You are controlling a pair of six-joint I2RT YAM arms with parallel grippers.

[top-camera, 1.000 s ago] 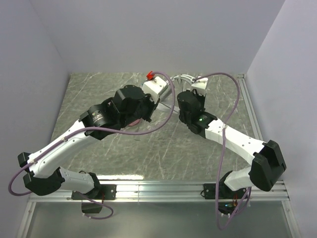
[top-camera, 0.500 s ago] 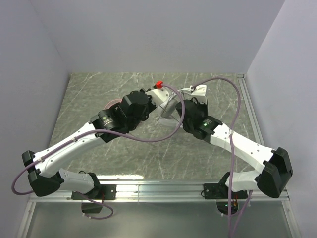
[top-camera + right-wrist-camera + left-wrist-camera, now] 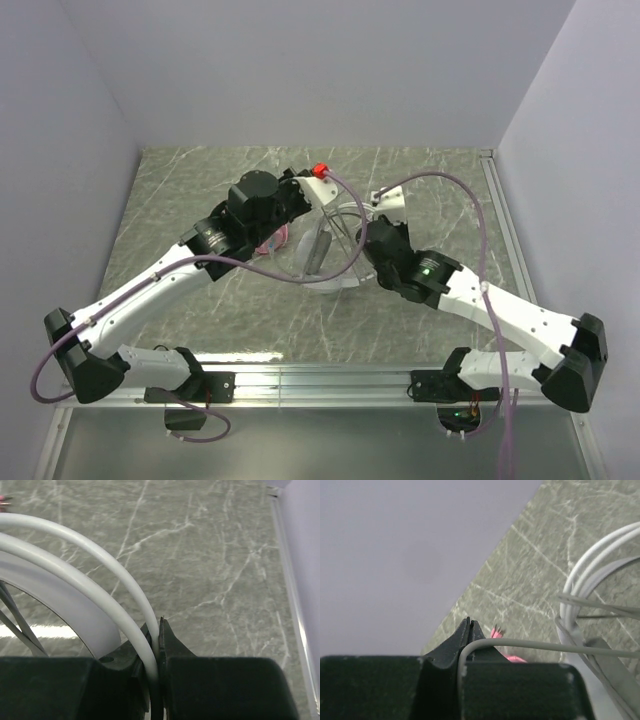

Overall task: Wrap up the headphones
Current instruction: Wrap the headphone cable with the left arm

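The white headphones [image 3: 320, 252] hang between my two grippers over the middle of the table, grey cushion showing. My left gripper [image 3: 312, 203] is shut on their thin white cable [image 3: 535, 644], which runs right from the jaws [image 3: 470, 626] to the white headband [image 3: 580, 577]. My right gripper [image 3: 358, 228] is shut on a white headband wire [image 3: 125, 582], pinched between the fingertips [image 3: 159, 628]. The pink headphones [image 3: 276, 240] lie mostly hidden under my left arm; a bit of pink [image 3: 496, 632] shows past the left jaws.
The grey marbled table [image 3: 200, 190] is walled at the back and both sides, with a metal rail [image 3: 505, 230] along its right edge. Purple arm cables [image 3: 470, 190] loop above the right arm.
Both grippers have moved toward the near side and lower, carrying the white headphones with them. The right arm's elbow has swung out to the right. The pink headphones show more.
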